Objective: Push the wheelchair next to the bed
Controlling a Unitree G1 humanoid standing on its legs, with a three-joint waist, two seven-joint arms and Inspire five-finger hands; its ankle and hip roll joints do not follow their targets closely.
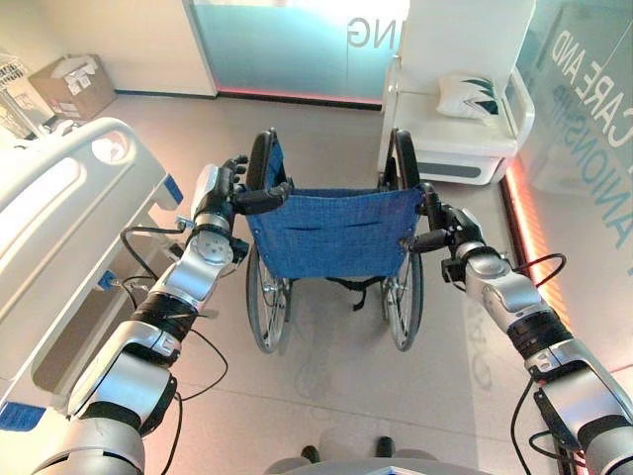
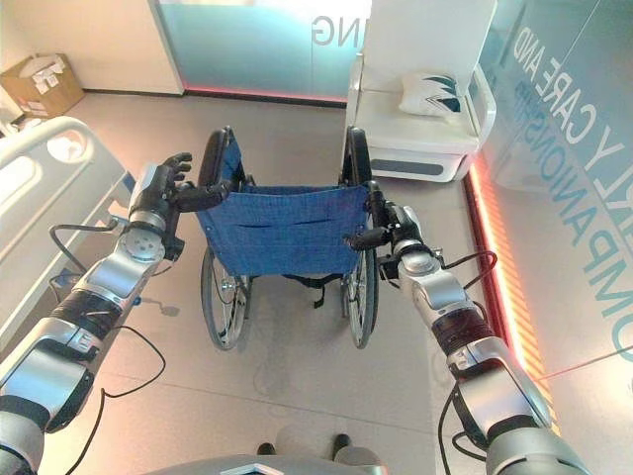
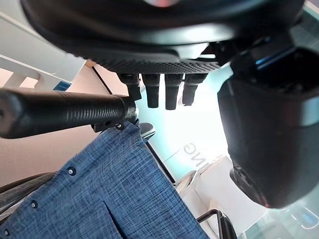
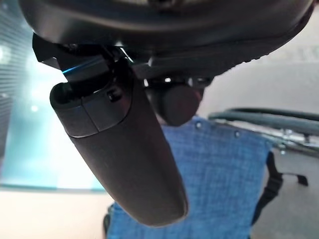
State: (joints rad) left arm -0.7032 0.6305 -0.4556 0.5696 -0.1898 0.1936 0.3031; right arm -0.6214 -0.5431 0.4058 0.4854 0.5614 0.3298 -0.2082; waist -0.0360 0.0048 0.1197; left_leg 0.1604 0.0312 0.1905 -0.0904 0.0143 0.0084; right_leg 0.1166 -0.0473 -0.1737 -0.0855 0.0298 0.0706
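The wheelchair (image 1: pixel 331 233), with a blue cloth back and black push handles, stands in the middle of the floor facing away from me. My left hand (image 1: pixel 220 188) is beside the left push handle (image 3: pixel 65 112), which is not yet in its palm; its fingers (image 3: pixel 159 89) are straight and its thumb stands apart, so it is open. My right hand (image 1: pixel 450 230) sits on the right push handle (image 1: pixel 423 239), with its fingers open. The white bed (image 1: pixel 59 213) stands along the left, roughly an arm's width from the wheelchair.
A white armchair (image 1: pixel 450 139) with a cushion (image 1: pixel 470 96) stands just beyond the wheelchair at the back right. A glass wall (image 1: pixel 584 148) with a lit strip along its foot runs down the right. A cardboard box (image 1: pixel 74 87) sits at the back left.
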